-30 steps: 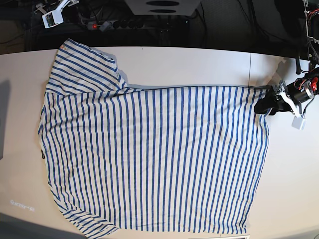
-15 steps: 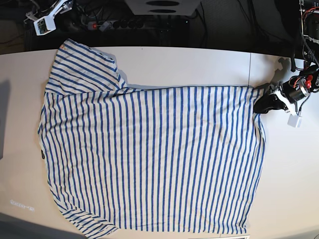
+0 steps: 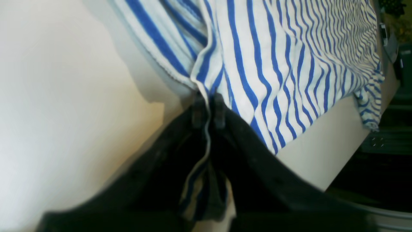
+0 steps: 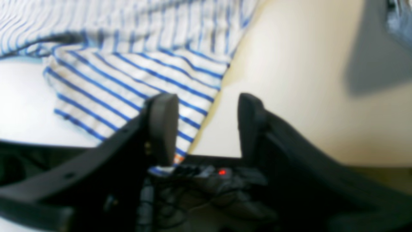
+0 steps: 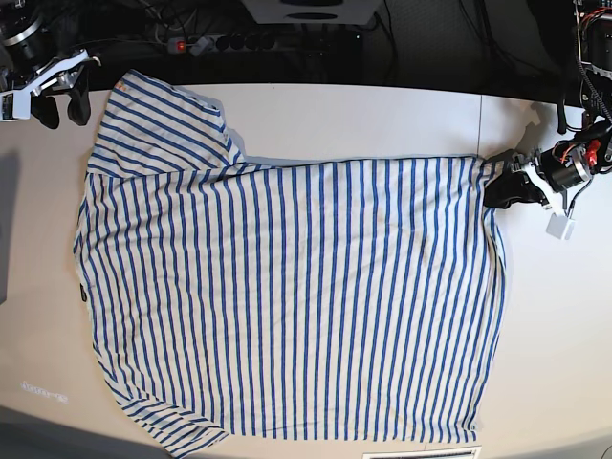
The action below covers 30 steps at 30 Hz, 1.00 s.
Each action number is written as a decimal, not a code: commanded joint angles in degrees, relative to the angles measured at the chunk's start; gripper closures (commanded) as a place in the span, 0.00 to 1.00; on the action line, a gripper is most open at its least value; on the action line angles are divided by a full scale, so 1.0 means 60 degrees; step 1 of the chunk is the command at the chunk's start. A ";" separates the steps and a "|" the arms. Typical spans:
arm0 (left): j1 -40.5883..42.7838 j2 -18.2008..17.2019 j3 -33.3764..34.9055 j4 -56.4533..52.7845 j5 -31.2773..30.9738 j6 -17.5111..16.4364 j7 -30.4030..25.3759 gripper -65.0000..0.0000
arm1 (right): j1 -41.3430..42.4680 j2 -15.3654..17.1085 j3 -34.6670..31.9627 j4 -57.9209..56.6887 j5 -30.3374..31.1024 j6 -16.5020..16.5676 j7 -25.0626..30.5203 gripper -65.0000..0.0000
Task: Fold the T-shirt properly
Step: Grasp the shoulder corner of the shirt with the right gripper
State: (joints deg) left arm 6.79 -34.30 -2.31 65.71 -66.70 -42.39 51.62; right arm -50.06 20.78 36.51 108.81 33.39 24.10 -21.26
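The T-shirt (image 5: 287, 296), white with thin blue stripes, lies spread flat on the white table (image 5: 382, 120), one sleeve (image 5: 158, 124) at the back left and a small dark tag (image 5: 82, 298) on its left edge. At the right, my left gripper (image 5: 497, 188) is shut on the shirt's back right hem corner. In the left wrist view that gripper (image 3: 207, 109) pinches a fold of the striped cloth (image 3: 273, 64), which rises off the table. My right gripper (image 5: 62, 107) stands open just left of the sleeve. In the right wrist view its fingers (image 4: 162, 129) frame the sleeve's corner (image 4: 128, 83) without touching it.
A power strip (image 5: 177, 45) with a red light and several cables lie behind the table's back edge, also seen as the power strip (image 4: 222, 172) below my right fingers. Dark equipment (image 5: 306, 14) stands at the back. A seam (image 5: 480, 124) crosses the table at the right.
My left gripper closed on the hem corner and drew it slightly back. My right arm swung to the front and left from behind the table to beside the sleeve, jaws wider.
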 commanded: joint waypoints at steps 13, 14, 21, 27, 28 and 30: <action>0.0117 -0.0106 0.0080 -0.0015 0.0805 0.0399 0.0903 1.00 | 0.1147 0.0080 0.0080 -0.2167 0.2382 0.0743 -0.1213 0.50; 0.0117 -0.0106 0.0080 -0.0015 0.0805 0.0399 0.0903 1.00 | 0.1155 0.0080 0.0080 -0.2211 0.2433 0.0743 -0.1213 0.50; 0.0117 -0.0106 0.0080 -0.0015 0.0772 0.0399 0.0907 1.00 | 0.2051 0.0080 -0.0328 -0.3166 0.2583 0.0882 -0.1475 0.50; 0.0117 -0.0109 0.0080 -0.0015 0.0783 0.0399 0.1020 1.00 | 0.2659 0.0036 -0.1661 -0.3646 0.2572 0.0878 -0.1971 0.50; 0.0117 -0.0109 0.0080 -0.0015 0.0801 0.0399 0.1020 1.00 | 0.2656 0.0025 -0.1880 -0.3643 0.2532 0.0878 -0.1971 0.50; 0.0113 -0.0109 0.0080 -0.0015 0.0812 0.0399 0.1049 1.00 | 0.2612 0.0025 -0.2273 -0.3643 0.2506 0.0878 -0.1978 0.50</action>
State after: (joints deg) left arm 6.76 -34.28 -2.26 65.89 -67.13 -42.37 52.80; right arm -33.50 20.64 23.22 87.11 49.89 25.78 -29.26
